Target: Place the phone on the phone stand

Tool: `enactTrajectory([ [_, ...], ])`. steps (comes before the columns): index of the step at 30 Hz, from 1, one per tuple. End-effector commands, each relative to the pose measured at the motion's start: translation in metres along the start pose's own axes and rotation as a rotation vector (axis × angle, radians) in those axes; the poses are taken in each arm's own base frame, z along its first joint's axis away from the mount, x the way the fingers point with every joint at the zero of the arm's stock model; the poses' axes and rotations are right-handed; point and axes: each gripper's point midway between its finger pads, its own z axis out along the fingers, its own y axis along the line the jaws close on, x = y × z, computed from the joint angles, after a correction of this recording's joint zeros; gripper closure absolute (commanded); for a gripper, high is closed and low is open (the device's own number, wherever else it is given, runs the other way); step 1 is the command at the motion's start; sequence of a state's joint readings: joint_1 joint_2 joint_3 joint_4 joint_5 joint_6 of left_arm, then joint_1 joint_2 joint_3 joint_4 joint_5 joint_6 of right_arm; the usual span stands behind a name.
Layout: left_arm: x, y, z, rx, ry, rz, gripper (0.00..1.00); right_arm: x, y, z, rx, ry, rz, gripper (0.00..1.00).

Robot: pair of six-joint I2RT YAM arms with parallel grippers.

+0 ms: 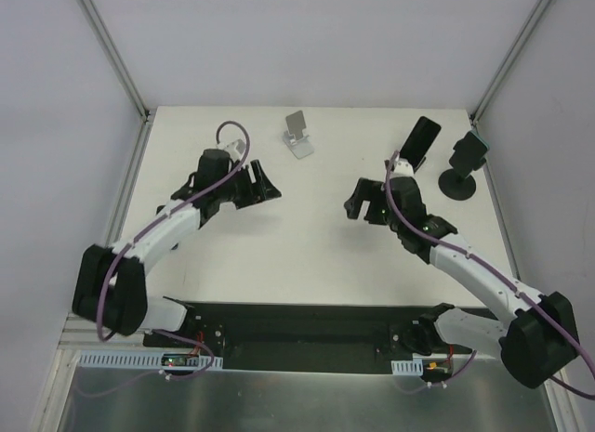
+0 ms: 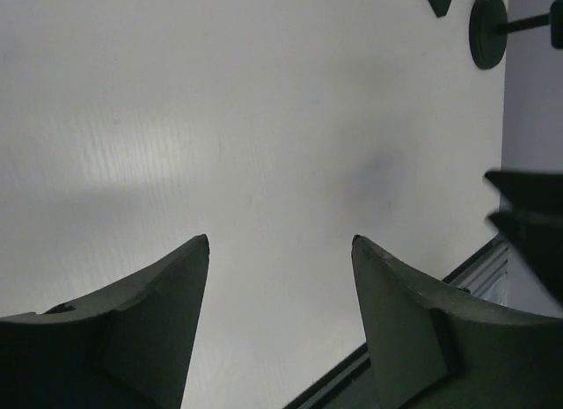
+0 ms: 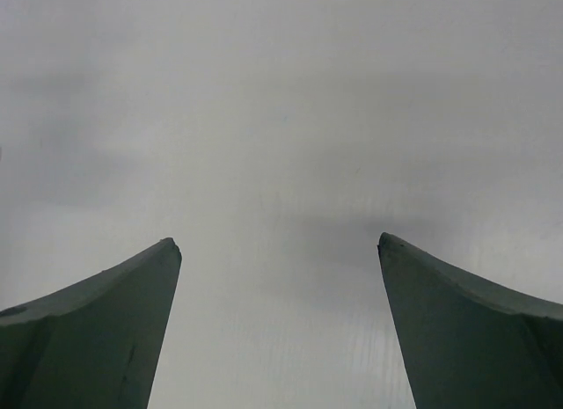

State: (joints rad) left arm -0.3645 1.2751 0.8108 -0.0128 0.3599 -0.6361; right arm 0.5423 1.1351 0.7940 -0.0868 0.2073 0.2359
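- The phone (image 1: 420,143) is a plain black slab with no markings to be seen. It sits at the left edge of the white table (image 1: 288,255), mostly hidden under the left arm. From above I cannot tell whether it lies flat or leans.
- The white wrist of the right arm ends just beside a black stand; whether they touch is unclear.
- A small silver phone stand (image 1: 297,135), a bent plate on a flat foot, stands at the far middle of the table, well apart from the phone.
- A third, black stand (image 1: 460,179) with a round base is just right of the other black one. It carries a dark piece with a teal edge (image 1: 475,146) on top.
- The left gripper (image 2: 280,240) has its fingers parted with only bare table between them. It grips nothing.
- The right gripper (image 3: 277,242) is spread wide over bare table and likewise holds nothing.
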Motion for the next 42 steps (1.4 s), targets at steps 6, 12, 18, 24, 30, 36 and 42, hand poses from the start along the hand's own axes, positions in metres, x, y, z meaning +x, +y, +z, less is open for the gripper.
enactTrajectory([
  [6, -0.131, -0.013, 0.098, 0.161, -0.037, 0.189, 0.48, 0.049, 0.047, -0.086, -0.388, 0.152, 0.018, 0.04],
  [12, -0.188, -0.008, 0.154, 0.174, -0.09, 0.309, 0.28, 0.033, 0.031, -0.116, -0.375, 0.032, -0.019, 0.04],
  [18, -0.203, 0.015, 0.196, 0.137, -0.089, 0.321, 0.47, 0.029, 0.029, -0.12, -0.38, 0.008, -0.031, 0.04],
  [24, -0.215, 0.01, 0.213, 0.186, -0.102, 0.351, 0.5, 0.026, 0.02, -0.117, -0.337, -0.019, -0.07, 0.04],
  [30, -0.218, 0.013, 0.224, 0.197, -0.105, 0.344, 0.6, 0.021, 0.016, -0.121, -0.314, -0.028, -0.094, 0.04],
  [36, -0.205, 0.007, 0.223, 0.265, -0.056, 0.344, 0.97, 0.021, 0.019, -0.12, -0.322, -0.005, -0.089, 0.04],
  [42, -0.174, -0.002, 0.192, 0.29, 0.014, 0.349, 1.0, 0.03, 0.013, -0.112, -0.279, 0.059, -0.102, 0.04],
])
